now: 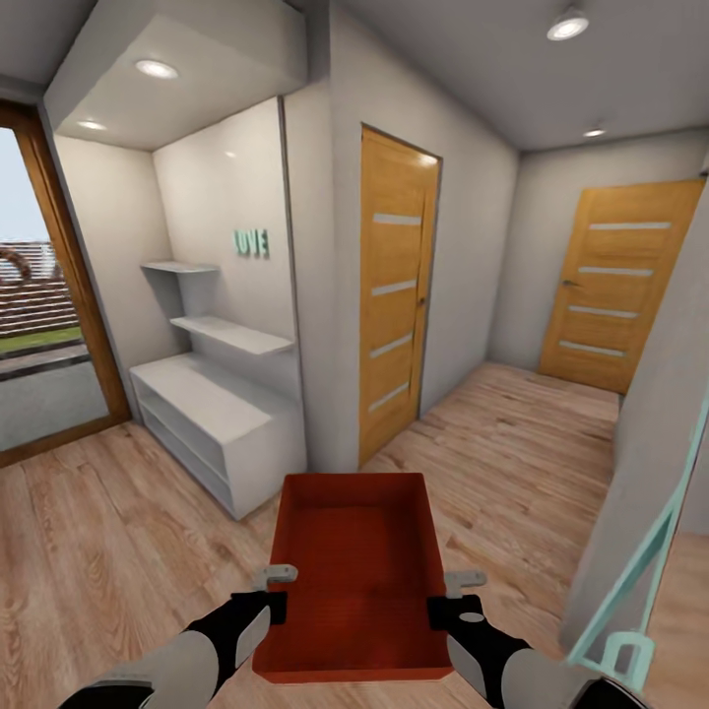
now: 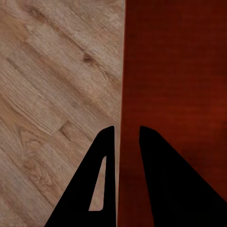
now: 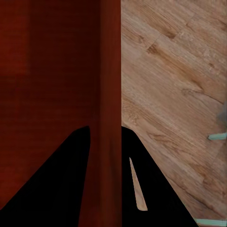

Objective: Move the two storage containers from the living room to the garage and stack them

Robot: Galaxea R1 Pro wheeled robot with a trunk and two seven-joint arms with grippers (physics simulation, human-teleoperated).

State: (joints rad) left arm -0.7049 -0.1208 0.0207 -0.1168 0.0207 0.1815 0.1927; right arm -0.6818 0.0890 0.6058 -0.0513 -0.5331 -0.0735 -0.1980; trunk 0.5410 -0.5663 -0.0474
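An orange-red storage container (image 1: 359, 576) hangs in front of me above light wood-plank flooring, held level between both arms. My left gripper (image 1: 274, 589) is shut on its left wall (image 2: 124, 94), one finger inside the tub and one outside. On the opposite side, my right gripper (image 1: 448, 597) is shut on the right wall (image 3: 110, 94) the same way. The tub looks empty. The garage and its concrete floor are out of view.
I am in a hallway. A white low cabinet (image 1: 212, 418) with shelves stands left, beside a glass door (image 1: 39, 295). A wooden door (image 1: 394, 286) is ahead and another (image 1: 615, 281) at the far right. A teal frame (image 1: 645, 566) leans against the right wall.
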